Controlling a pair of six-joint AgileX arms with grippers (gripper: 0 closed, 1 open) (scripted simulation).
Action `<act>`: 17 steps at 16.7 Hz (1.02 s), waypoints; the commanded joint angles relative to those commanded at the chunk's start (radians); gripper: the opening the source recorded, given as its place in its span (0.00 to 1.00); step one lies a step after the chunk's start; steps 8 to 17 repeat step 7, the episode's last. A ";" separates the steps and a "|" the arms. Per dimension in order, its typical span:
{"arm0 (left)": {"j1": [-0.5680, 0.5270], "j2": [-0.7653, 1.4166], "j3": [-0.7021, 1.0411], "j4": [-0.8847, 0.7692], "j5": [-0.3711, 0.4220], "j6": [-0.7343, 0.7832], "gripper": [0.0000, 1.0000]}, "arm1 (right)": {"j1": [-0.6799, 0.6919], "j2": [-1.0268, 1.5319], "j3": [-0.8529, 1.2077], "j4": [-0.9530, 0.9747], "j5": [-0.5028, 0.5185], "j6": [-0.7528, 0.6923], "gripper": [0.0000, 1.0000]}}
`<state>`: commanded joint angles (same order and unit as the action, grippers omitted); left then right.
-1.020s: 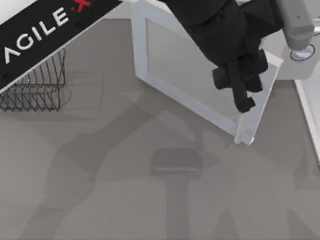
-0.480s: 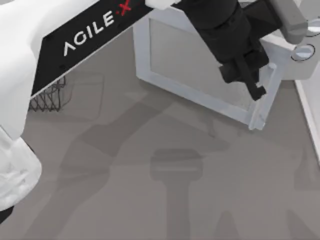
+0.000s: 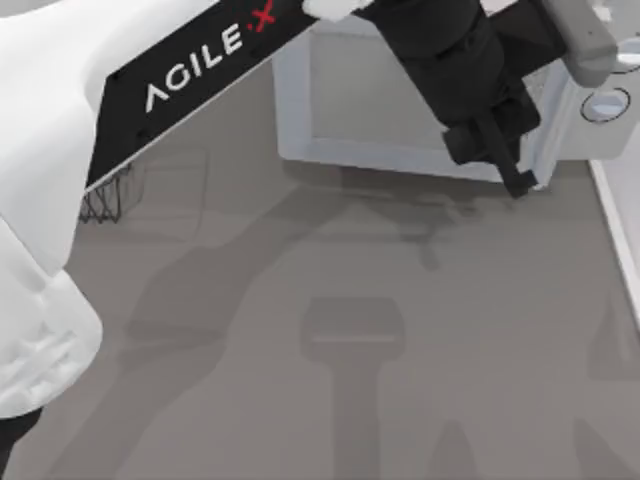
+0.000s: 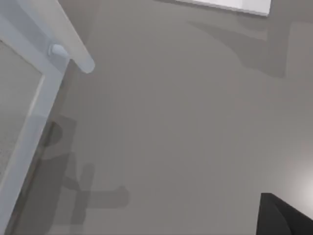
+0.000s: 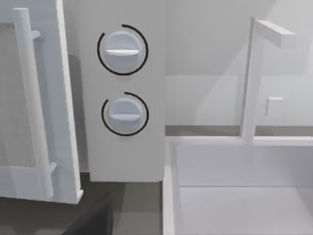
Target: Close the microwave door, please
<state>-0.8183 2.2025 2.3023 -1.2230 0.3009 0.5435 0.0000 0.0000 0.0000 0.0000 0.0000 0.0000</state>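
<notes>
In the upper right of the top view, the left arm's black two-finger gripper reaches across the frame and sits against the handle edge of the large flat white microwave door with its greyish window; whether its fingers are parted I cannot tell. The door lies nearly flush with the big white boxy microwave at the top right. The right wrist view shows the door's pale bar handle beside two round grey-blue knobs. A dark wire rack sits at the left
</notes>
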 joint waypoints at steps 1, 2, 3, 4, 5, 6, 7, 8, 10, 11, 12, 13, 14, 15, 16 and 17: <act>-0.004 0.012 0.020 -0.007 -0.002 -0.004 0.00 | 0.000 0.000 0.000 0.000 0.000 0.000 1.00; -0.007 0.022 0.036 -0.012 -0.003 -0.007 0.00 | 0.000 0.000 0.000 0.000 0.000 0.000 1.00; -0.010 0.032 0.052 -0.018 -0.004 -0.011 0.00 | 0.000 0.000 0.000 0.000 0.000 0.000 1.00; -0.014 0.044 0.073 -0.025 -0.006 -0.015 0.00 | 0.000 0.000 0.000 0.000 0.000 0.000 1.00; -0.018 0.056 0.095 -0.032 -0.008 -0.020 0.00 | 0.000 0.000 0.000 0.000 0.000 0.000 1.00; -0.022 0.063 0.107 -0.036 -0.009 -0.022 0.00 | 0.000 0.000 0.000 0.000 0.000 0.000 1.00; -0.023 0.064 0.110 -0.036 -0.009 -0.022 0.00 | 0.000 0.000 0.000 0.000 0.000 0.000 1.00; -0.023 0.064 0.110 -0.036 -0.009 -0.022 0.00 | 0.000 0.000 0.000 0.000 0.000 0.000 1.00; -0.023 0.064 0.110 -0.036 -0.009 -0.022 0.00 | 0.000 0.000 0.000 0.000 0.000 0.000 1.00; -0.023 0.064 0.110 -0.036 -0.009 -0.022 0.00 | 0.000 0.000 0.000 0.000 0.000 0.000 1.00; -0.023 0.064 0.110 -0.036 -0.009 -0.022 0.00 | 0.000 0.000 0.000 0.000 0.000 0.000 1.00; -0.023 0.064 0.110 -0.036 -0.009 -0.022 0.00 | 0.000 0.000 0.000 0.000 0.000 0.000 1.00; -0.023 0.064 0.110 -0.036 -0.009 -0.022 0.00 | 0.000 0.000 0.000 0.000 0.000 0.000 1.00; -0.023 0.064 0.110 -0.036 -0.009 -0.022 0.00 | 0.000 0.000 0.000 0.000 0.000 0.000 1.00; -0.023 0.064 0.110 -0.036 -0.009 -0.022 0.00 | 0.000 0.000 0.000 0.000 0.000 0.000 1.00; -0.023 0.064 0.110 -0.036 -0.009 -0.022 0.00 | 0.000 0.000 0.000 0.000 0.000 0.000 1.00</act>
